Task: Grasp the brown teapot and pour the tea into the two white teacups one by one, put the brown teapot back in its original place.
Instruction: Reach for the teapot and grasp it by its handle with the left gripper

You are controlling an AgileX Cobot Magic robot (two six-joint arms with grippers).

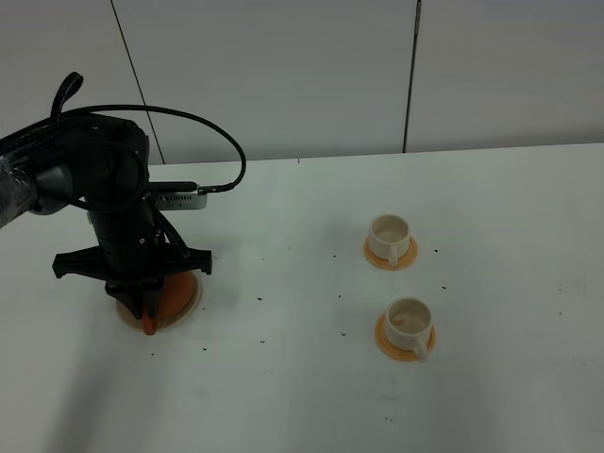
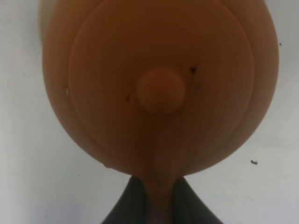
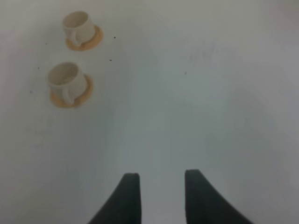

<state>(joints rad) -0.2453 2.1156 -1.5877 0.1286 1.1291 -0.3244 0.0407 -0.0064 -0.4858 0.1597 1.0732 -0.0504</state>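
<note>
Two white teacups (image 1: 389, 236) look unfilled | step: grasp | left gripper (image 2: 158, 198) clamped on brown teapot (image 2: 159, 88) handle, pot on plate (image 1: 192, 300) | right gripper (image 3: 159, 184) slightly open, empty | next: lift level, carry to cups

You won't find any text, label, brand or number you can actually read in any of the three views. The closest you get is a faint scribbly mark (image 3: 210, 53) on the bare worktop (image 1: 302, 396). It's too pale and blurry to tell whether it's letters, digits or just a scuff.
</note>
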